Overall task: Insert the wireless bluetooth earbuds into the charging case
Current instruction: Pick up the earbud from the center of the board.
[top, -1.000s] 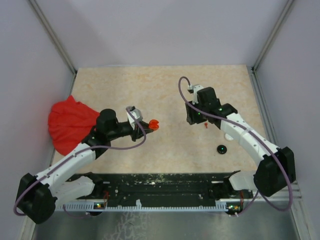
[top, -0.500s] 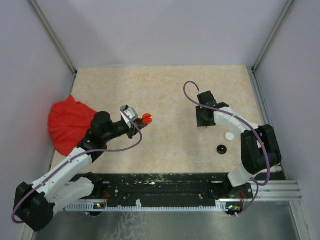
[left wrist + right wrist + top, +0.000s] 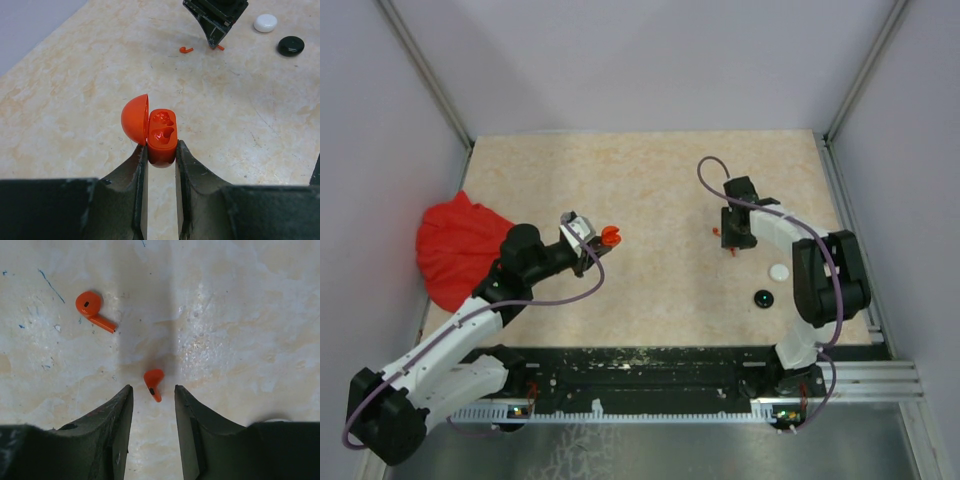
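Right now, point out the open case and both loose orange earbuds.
Charging case [image 3: 162, 137], left wrist view, socketed base.
Nearer earbud [image 3: 153, 377], right wrist view, rounded head.
Farther earbud [image 3: 88, 303], right wrist view, rounded head.

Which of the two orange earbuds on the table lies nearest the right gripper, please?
The lower earbud in the right wrist view, lying between the fingertips of the open right gripper; the other earbud lies farther off, up and to the left.

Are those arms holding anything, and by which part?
The left end effector pinches the open orange charging case by its base's sides. The right end effector holds nothing; an earbud lies loose between its open jaws.
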`<state>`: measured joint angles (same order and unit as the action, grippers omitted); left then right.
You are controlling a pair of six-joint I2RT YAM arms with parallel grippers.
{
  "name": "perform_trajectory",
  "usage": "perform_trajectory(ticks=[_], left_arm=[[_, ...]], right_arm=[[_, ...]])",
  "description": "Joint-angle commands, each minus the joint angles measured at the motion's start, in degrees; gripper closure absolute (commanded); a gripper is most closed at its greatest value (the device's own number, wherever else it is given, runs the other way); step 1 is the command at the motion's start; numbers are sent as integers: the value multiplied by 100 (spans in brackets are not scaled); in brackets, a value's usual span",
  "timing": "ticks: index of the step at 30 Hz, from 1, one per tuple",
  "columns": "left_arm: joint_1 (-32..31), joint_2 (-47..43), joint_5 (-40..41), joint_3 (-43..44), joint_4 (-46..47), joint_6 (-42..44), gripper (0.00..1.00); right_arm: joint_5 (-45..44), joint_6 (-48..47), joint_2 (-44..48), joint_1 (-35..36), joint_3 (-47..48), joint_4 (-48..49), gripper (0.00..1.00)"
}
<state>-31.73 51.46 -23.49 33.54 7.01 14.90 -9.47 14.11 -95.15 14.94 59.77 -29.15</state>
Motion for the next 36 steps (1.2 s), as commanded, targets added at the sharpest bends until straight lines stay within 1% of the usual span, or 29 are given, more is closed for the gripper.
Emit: perform_trajectory(ticks=[1, 6, 10, 16, 24, 31, 36], left_arm=[[32, -45, 101, 24, -29, 101, 99], [30, -35, 264, -24, -16, 120, 99], [35, 32, 227, -13, -24, 128, 99], [35, 114, 184, 3, -24, 111, 99], [35, 59, 216, 30, -72, 135, 99], [29, -33, 274, 50, -134, 121, 99], [34, -70, 273, 47, -138, 96, 99]], right_arm=[[173, -137, -466, -44, 614, -74, 61], [178, -320, -813, -44, 1027, -514, 63], [313, -434, -974, -52, 1228, -847, 63], [508, -573, -1071, -53, 1221, -1026, 63], [511, -626, -1250, -61, 1209, -960, 65], [546, -260, -1112, -151, 1064, -716, 65], [561, -179, -1119, -150, 1042, -691, 70]])
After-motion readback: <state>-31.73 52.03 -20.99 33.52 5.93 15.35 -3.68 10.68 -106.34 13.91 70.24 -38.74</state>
